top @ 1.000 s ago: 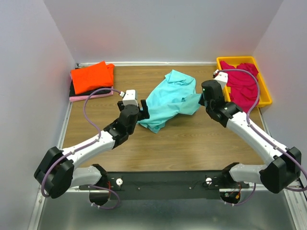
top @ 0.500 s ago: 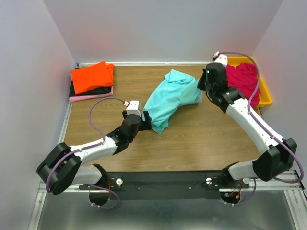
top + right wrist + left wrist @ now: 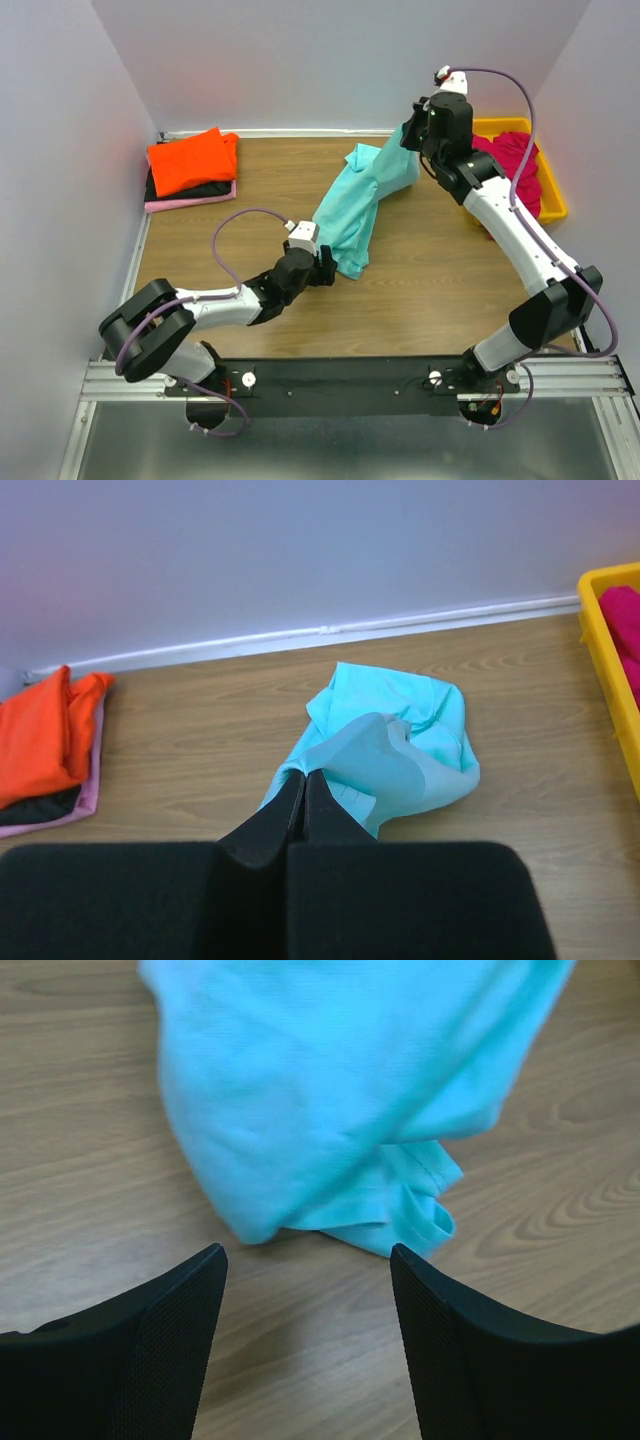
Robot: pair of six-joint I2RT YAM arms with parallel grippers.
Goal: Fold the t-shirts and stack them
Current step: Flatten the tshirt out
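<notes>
The turquoise t-shirt (image 3: 358, 200) hangs stretched from the back right down to the table's middle. My right gripper (image 3: 411, 135) is shut on its upper edge and holds it raised; the pinch shows in the right wrist view (image 3: 305, 778), with the shirt (image 3: 400, 750) below. My left gripper (image 3: 326, 267) is open and empty, low over the wood just short of the shirt's lower end (image 3: 340, 1100). A folded orange-red t-shirt (image 3: 190, 160) lies on black and pale pink ones at the back left. A magenta t-shirt (image 3: 505, 175) fills the yellow tray.
The yellow plastic tray (image 3: 553, 205) stands at the back right against the wall. White walls close in the back and both sides. The folded stack also shows in the right wrist view (image 3: 45, 740), as does the tray's rim (image 3: 605, 660).
My right gripper has lifted the turquoise shirt up and back, stretching it out. My left gripper has moved right and nearer along the table.
</notes>
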